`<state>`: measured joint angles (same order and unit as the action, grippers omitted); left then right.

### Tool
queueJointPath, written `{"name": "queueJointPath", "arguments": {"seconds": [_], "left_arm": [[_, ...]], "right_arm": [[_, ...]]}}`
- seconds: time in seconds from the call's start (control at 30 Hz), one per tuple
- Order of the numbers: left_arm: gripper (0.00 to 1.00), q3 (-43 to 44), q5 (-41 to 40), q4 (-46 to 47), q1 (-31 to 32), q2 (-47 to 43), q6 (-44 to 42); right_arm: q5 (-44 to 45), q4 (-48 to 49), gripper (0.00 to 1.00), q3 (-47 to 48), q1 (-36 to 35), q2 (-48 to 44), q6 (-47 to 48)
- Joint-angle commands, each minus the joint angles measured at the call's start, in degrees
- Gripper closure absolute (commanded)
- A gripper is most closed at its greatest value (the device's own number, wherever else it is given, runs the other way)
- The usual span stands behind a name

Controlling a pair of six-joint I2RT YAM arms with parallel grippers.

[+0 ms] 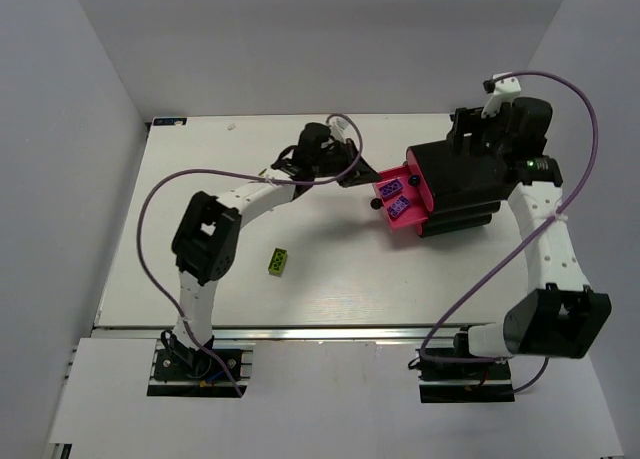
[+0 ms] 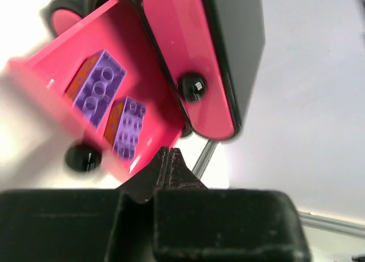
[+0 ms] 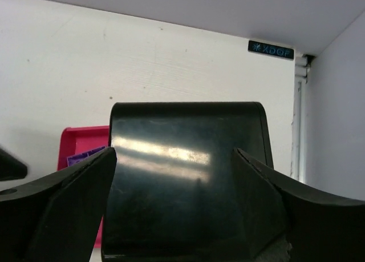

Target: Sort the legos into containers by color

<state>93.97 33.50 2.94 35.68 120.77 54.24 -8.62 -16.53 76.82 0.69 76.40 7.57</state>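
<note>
A lime-green lego [image 1: 279, 262] lies alone on the table, below my left arm. The black cabinet [image 1: 455, 189] has one pink drawer [image 1: 417, 224] pulled out to the left, holding two purple legos [image 1: 396, 198]. My left gripper [image 1: 351, 176] is shut and empty, just left of that drawer. In the left wrist view its tips [image 2: 168, 158] are at the drawer's [image 2: 57, 62] near rim, with the purple legos [image 2: 97, 88] inside and a closed drawer front [image 2: 182, 51] beside it. My right gripper [image 3: 175, 153] hangs open in the air, facing the cabinet [image 3: 188, 176].
The open drawer's black knob [image 2: 82, 157] is left of my left fingertips, and the closed drawer's knob [image 2: 192, 86] is above them. A purple cable loops over the left arm [image 1: 205, 239]. The table's back edge [image 1: 250, 119] meets the wall.
</note>
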Motion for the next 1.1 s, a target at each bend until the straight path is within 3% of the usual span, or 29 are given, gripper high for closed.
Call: {"name": "queueJointPath", "arguments": {"seconds": [0.0,0.03,0.13,0.23,0.43,0.67,0.9,1.07], "left_arm": [[0.91,-7.2,-3.5,1.2,-1.9,-11.2,-3.9],[0.84,-13.1,-3.6,2.1,-2.8,-12.6,-3.7],[0.74,-20.4,-3.7,5.2,-3.5,-16.0,-3.4],[0.69,-24.8,-3.3,5.3,-4.0,-15.5,-3.3],[0.65,-19.5,0.2,5.3,-2.9,-6.1,-3.1],[0.58,-13.7,3.6,7.5,-2.9,1.1,-1.6],[0.54,-10.5,8.7,13.0,-2.4,5.8,1.8],[0.53,-5.7,10.6,13.4,-1.8,10.0,3.3]], "right_arm": [[-6.3,-6.7,0.11,6.9,3.4,4.8,-3.4],[-7.3,-7.5,0.11,9.7,5.5,6.0,-3.7],[-9.4,-9.2,0.11,13.9,8.3,10.2,-4.6],[-11.8,-12.0,0.12,18.8,11.9,14.4,-3.8],[-19.3,-22.0,0.17,28.1,14.4,23.9,6.1],[-21.3,-28.4,0.18,32.8,16.7,31.0,11.2],[-22.4,-31.5,0.19,31.6,17.9,34.4,16.4],[-27.4,-36.5,0.29,32.1,18.1,36.8,19.5]]}}
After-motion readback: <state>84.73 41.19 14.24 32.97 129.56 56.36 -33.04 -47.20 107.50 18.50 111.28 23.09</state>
